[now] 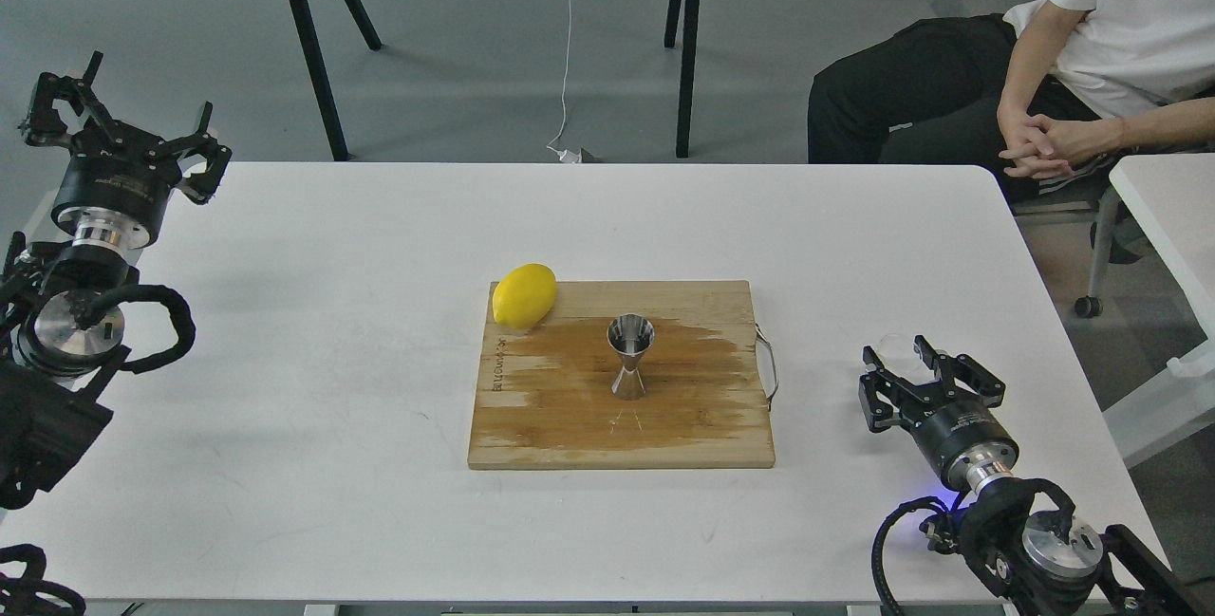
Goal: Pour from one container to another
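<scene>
With its fingers (935, 371) spread, the right gripper (919, 371) should close squarely round the glass cup (894, 346) at its eleven o'clock, keeping it level toward the jigger (629, 356).

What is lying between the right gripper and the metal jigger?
In the head view: bare white table, then the cutting board's right edge with its metal handle. Nothing else separates the right gripper from the jigger.
</scene>
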`<state>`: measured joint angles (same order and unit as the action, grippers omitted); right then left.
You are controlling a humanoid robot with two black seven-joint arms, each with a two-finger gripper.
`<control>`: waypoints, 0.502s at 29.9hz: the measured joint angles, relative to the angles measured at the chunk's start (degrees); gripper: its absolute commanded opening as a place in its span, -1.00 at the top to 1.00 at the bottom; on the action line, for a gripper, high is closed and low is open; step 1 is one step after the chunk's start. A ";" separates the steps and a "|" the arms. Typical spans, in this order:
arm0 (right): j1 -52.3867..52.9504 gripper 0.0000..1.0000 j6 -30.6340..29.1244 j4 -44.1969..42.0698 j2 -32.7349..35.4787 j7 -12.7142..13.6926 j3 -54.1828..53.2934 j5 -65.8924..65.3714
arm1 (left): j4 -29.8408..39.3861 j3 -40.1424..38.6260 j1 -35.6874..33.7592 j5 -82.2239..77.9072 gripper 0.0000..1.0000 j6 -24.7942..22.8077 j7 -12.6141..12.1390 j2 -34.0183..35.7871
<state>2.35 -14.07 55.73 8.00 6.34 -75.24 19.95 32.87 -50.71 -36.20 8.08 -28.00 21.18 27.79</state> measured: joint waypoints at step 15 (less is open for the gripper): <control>-2.00 -0.98 -5.15 4.71 3.57 -0.66 0.05 0.04 | 0.13 -0.15 0.00 0.06 -1.00 0.00 0.35 1.08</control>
<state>0.35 -19.22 60.44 11.56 5.68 -75.19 19.99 33.00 -50.86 -36.20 8.14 -28.00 21.53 28.86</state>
